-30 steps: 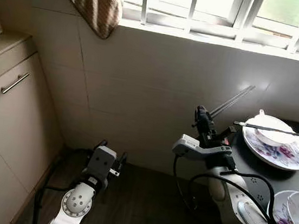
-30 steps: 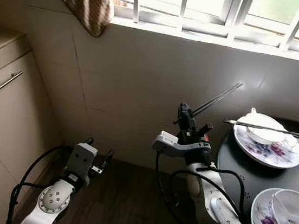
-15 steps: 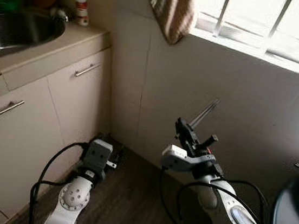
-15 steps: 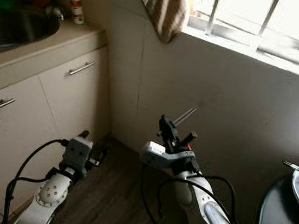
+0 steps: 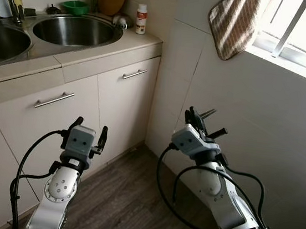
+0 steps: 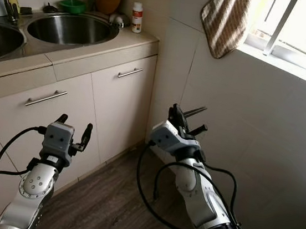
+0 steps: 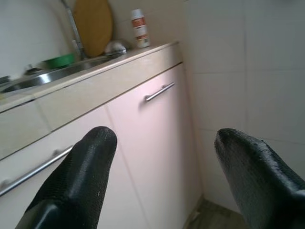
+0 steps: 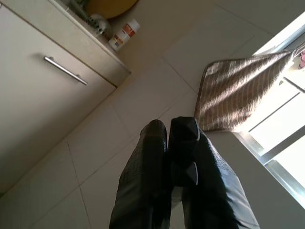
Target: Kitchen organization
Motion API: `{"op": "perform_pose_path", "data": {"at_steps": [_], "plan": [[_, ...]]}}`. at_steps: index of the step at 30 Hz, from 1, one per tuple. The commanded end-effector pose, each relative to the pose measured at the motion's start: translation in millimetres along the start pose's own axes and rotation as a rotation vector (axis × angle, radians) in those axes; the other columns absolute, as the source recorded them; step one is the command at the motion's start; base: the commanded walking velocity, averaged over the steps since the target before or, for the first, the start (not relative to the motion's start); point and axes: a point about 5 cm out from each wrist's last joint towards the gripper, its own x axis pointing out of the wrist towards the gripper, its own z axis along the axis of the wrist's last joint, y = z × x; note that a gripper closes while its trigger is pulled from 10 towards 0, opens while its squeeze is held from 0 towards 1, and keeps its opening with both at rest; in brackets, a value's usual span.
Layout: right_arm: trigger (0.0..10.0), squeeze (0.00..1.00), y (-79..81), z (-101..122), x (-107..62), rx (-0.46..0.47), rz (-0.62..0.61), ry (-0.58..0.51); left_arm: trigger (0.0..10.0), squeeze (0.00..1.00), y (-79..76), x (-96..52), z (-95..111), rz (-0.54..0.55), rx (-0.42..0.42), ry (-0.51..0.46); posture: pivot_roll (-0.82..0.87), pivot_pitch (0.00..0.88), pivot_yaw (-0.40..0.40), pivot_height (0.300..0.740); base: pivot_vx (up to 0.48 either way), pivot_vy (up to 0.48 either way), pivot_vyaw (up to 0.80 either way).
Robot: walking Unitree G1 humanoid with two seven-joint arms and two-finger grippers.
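Right gripper (image 5: pixel 197 119) clamped around chopsticks (image 5: pixel 209 112), tips toward tiled wall (image 5: pixel 265 106)

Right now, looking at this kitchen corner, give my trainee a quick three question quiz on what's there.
1. True or false: the left gripper is open.
2. What hangs beside the window? A) striped towel B) apron C) pan
3. Fill in: the small white bottle stands on the counter beside the ____.

Key: 1 true; 2 A; 3 sink.
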Motion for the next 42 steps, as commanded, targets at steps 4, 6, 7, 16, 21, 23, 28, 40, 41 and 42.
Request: {"op": "perform_pose_path", "data": {"at_steps": [4,6,7,16,21,23,28,40,41,42], "plan": [[10.0,0.00,-6.8,6,3.6,0.062,-0.038,-0.033,10.0,0.00,6.7,9.9,26,0.022,0.023,-0.112,0.02,0.000,-0.055,0.740,0.000,0.000,0.60],[10.0,0.00,-11.3,13,6.5,0.116,-0.052,-0.068,10.0,0.00,12.0,12.4,36,0.042,0.028,-0.157,0.02,0.000,-0.055,0.740,0.000,0.000,0.80],[10.0,0.00,-11.3,13,6.5,0.116,-0.052,-0.068,10.0,0.00,12.0,12.4,36,0.042,0.028,-0.157,0.02,0.000,-0.055,0.740,0.000,0.000,0.80],[10.0,0.00,-24.9,36,12.7,0.240,-0.091,-0.226,10.0,0.00,10.3,15.3,55,0.045,0.044,-0.263,0.05,0.000,-0.067,0.740,0.000,0.000,0.80],[10.0,0.00,-32.0,51,19.3,0.306,-0.108,-0.313,10.0,0.00,8.7,14.5,58,0.046,0.053,-0.295,0.06,0.000,-0.077,0.740,0.049,0.000,0.80],[10.0,0.00,-44.0,63,26.2,0.365,-0.132,-0.373,10.0,0.00,9.7,14.2,65,0.048,0.057,-0.317,0.06,0.000,-0.072,0.740,0.281,0.000,0.80],[10.0,0.00,-58.5,70,28.2,0.445,-0.171,-0.424,10.0,0.00,12.1,11.5,66,0.063,0.070,-0.326,0.07,0.000,-0.076,0.740,0.387,0.000,0.16],[10.0,0.00,-63.8,68,33.0,0.560,-0.162,-0.407,10.0,0.00,19.4,15.8,79,0.098,0.073,-0.372,0.07,0.000,-0.074,0.740,0.466,0.000,0.00],[10.0,0.00,-63.8,68,33.1,0.563,-0.161,-0.407,10.0,0.00,19.5,16.0,79,0.099,0.073,-0.373,0.07,0.000,-0.074,0.740,0.480,0.000,0.00],[10.0,0.00,-61.1,70,33.4,0.567,-0.138,-0.407,10.0,0.00,19.4,16.7,81,0.099,0.072,-0.380,0.06,0.000,-0.073,0.740,0.480,0.000,0.00]]}}
